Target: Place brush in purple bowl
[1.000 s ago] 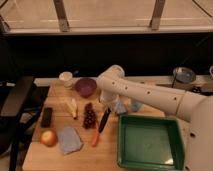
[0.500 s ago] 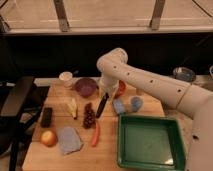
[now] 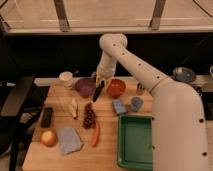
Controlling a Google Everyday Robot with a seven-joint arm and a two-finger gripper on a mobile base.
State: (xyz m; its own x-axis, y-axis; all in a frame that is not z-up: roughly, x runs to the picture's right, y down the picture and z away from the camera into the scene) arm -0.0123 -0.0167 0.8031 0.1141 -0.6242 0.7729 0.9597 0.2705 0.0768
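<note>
The robot's arm (image 3: 134, 66) is white and smooth, made of fat round tubes; small dark dots run along it; the top joint is a round white knob; the big body (image 3: 177, 125) at the right is white and bulgy too; the gripper (image 3: 102, 80) at the arm's thin end looks pale yellowish, just beside the purple bowl (image 3: 84, 86)

Your end effector (image 3: 101, 81) hangs over the back of the table (image 3: 106, 152) with the brush (image 3: 98, 92) in its grip, slanting down between two bowls. The bowl (image 3: 84, 87) is just to its left and the second bowl (image 3: 116, 88) just to its right. The cup (image 3: 65, 77) sits farther left. Toward the front lie the grapes (image 3: 89, 116) and the carrot (image 3: 95, 135). The tray (image 3: 135, 142) is front right, well apart.
</note>
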